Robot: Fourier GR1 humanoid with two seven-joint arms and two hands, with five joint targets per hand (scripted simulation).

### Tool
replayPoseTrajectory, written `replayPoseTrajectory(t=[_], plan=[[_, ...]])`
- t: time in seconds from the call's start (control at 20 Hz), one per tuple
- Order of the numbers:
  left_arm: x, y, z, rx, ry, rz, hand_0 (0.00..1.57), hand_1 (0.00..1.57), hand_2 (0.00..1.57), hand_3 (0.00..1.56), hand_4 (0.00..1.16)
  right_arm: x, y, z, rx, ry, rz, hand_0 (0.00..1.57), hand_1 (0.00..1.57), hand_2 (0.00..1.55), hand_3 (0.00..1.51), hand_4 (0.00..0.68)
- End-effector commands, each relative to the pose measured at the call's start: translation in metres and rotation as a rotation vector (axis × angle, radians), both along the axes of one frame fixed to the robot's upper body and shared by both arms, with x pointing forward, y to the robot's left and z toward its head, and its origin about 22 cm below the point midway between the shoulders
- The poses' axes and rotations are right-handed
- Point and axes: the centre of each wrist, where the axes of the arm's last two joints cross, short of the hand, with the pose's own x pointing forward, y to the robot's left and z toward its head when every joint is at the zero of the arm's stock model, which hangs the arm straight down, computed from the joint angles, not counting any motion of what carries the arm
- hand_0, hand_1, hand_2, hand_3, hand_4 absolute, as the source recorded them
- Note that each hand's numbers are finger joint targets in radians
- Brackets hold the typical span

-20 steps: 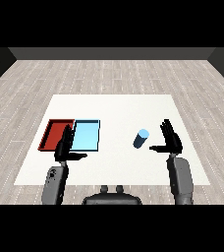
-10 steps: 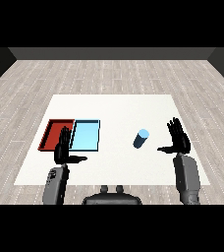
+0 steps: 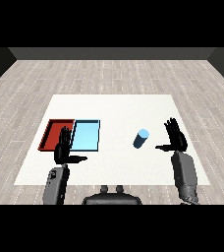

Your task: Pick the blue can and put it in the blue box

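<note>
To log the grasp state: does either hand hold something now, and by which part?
Nothing is held. The right hand is open beside the blue can, apart from it; the left hand is open too.

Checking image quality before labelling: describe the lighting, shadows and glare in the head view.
Head view: the light is flat and even; the white table shows no glare. The blue can, light blue tray and red tray cast no clear shadows that I can make out. Both black hands, left hand and right hand, read as dark shapes with little surface detail.

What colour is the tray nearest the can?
Light blue tray, beside the red one; head view shows it.
</note>
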Motion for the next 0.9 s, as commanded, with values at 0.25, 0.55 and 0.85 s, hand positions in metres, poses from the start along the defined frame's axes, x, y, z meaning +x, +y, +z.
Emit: replayPoseTrajectory(t=[0.25, 0.55, 0.85], plan=[[0.003, 0.01, 0.007, -0.025, 0.013, 0.006, 0.0, 0.0, 0.0, 0.0, 0.0, 0.011, -0.001, -0.015, 0.049, 0.079, 0.021, 0.0, 0.0, 0.0, 0.0, 0.0], [-0.007, 0.019, -0.016, 0.006, 0.015, 0.03, 0.0, 0.0, 0.0, 0.0, 0.0, 0.024, 0.016, -0.026, 0.064, 0.122, 0.001, 0.0, 0.0, 0.0, 0.0, 0.0], [0.002, 0.007, -0.008, -0.043, -0.018, 0.01, 0.0, 0.0, 0.0, 0.0, 0.0, 0.016, 0.048, -0.034, 0.088, 0.161, -0.002, 0.0, 0.0, 0.0, 0.0, 0.0]])
